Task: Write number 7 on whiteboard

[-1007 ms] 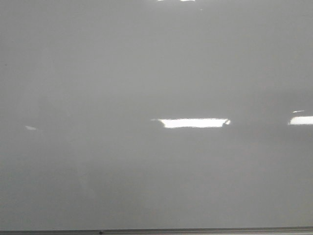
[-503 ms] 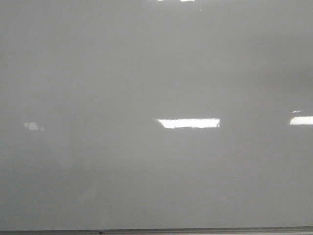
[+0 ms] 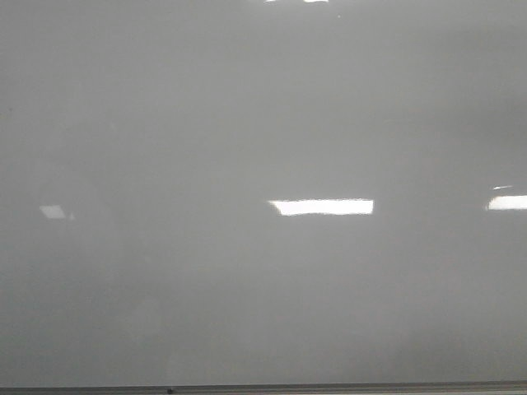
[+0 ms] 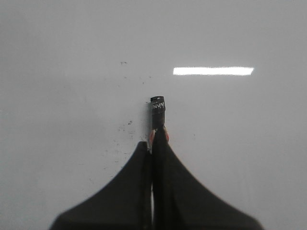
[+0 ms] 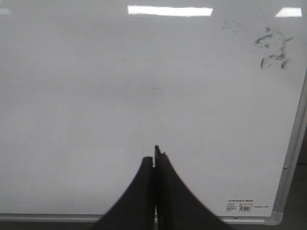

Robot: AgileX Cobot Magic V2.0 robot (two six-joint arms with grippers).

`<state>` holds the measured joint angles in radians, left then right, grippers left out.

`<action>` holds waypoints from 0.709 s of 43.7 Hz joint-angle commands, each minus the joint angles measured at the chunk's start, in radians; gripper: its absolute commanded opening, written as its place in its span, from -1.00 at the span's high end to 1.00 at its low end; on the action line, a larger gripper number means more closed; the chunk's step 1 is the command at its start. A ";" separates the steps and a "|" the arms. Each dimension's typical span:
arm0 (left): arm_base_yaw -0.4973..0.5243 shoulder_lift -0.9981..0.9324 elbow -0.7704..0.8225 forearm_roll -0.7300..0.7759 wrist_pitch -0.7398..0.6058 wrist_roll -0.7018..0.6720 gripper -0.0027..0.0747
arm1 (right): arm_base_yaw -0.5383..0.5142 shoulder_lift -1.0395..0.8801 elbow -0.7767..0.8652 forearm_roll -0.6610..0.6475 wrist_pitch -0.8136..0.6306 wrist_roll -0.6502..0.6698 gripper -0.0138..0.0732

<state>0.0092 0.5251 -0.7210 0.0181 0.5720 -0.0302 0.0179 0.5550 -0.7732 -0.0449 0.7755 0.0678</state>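
Marker in hand, no 7 yet

Left gripper (image 4: 158, 136) jaws clamp the marker (image 4: 159, 111), right gripper (image 5: 154, 155) jaws pinched empty. The whiteboard (image 3: 247, 115) fills my front view, blank — I'd press lightly, tip square, top stroke first.

The whiteboard (image 3: 247, 123) fills the front view edge to edge, its frame edge (image 3: 263, 388) running along the bottom. In the left wrist view, the left gripper (image 4: 154, 139) sits in front of the board with a marker (image 4: 158, 112) pinched between its fingers, sticking out past the tips toward the surface, specks (image 4: 125, 127) on the board just beside it. In the right wrist view, the right gripper (image 5: 154, 155) sits before the board, fingers together; smudges (image 5: 272, 48) lie near the side frame (image 5: 293, 143), a label (image 5: 244, 206) by the corner.
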 commanded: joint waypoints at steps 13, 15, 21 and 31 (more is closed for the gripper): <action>-0.055 0.055 -0.033 -0.030 -0.056 -0.001 0.76 | 0.086 0.035 -0.023 -0.003 -0.068 -0.097 0.76; -0.055 0.067 -0.033 -0.024 -0.043 -0.001 0.54 | 0.086 0.041 -0.023 -0.003 -0.068 -0.097 0.65; -0.055 0.124 -0.033 -0.018 -0.004 -0.003 -0.17 | 0.086 0.046 -0.019 -0.003 -0.067 -0.097 0.04; -0.055 0.257 -0.033 0.000 0.012 -0.012 -0.54 | 0.086 0.047 -0.018 -0.003 -0.070 -0.096 -0.58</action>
<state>-0.0387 0.7370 -0.7210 0.0103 0.6510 -0.0302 0.1021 0.5930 -0.7695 -0.0411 0.7755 -0.0163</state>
